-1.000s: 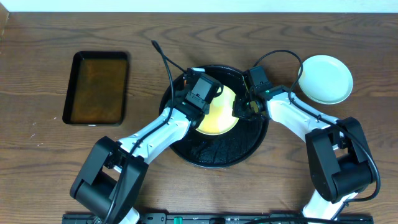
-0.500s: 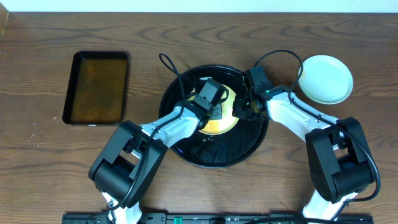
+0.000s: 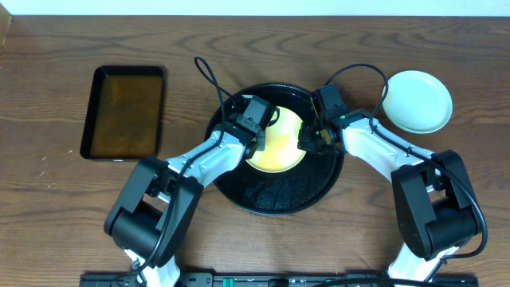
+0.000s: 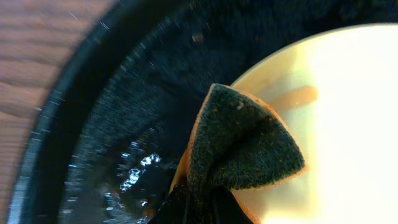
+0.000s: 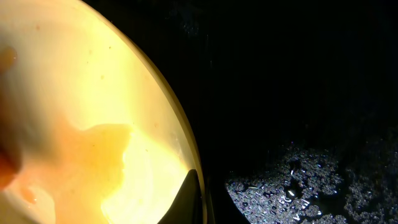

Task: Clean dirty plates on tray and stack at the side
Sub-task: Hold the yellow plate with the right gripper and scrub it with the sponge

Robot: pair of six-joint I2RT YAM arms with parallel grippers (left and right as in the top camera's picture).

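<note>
A pale yellow plate [image 3: 280, 148] with orange-brown sauce smears lies tilted in the large round black tray [image 3: 279, 198]. My left gripper [image 3: 256, 137] is shut on a dark green and orange sponge [image 4: 239, 146] pressed on the plate's left edge [image 4: 348, 124]. My right gripper [image 3: 309, 137] is shut on the plate's right rim; a finger [image 5: 189, 199] grips the rim of the yellow plate [image 5: 81, 124]. A pale mint-green plate [image 3: 416, 100] sits on the table right of the tray. No other mint-green plate is in view.
A smaller rectangular black tray [image 3: 123, 113] with brownish liquid lies at the left. The round tray's floor is wet [image 5: 298, 186]. Cables loop above both arms. The wooden table's back edge meets a white wall.
My left gripper with the sponge has swept over the yellow plate, right towards the centre and then back to its upper left edge. The right gripper and the plate have stayed in place.
</note>
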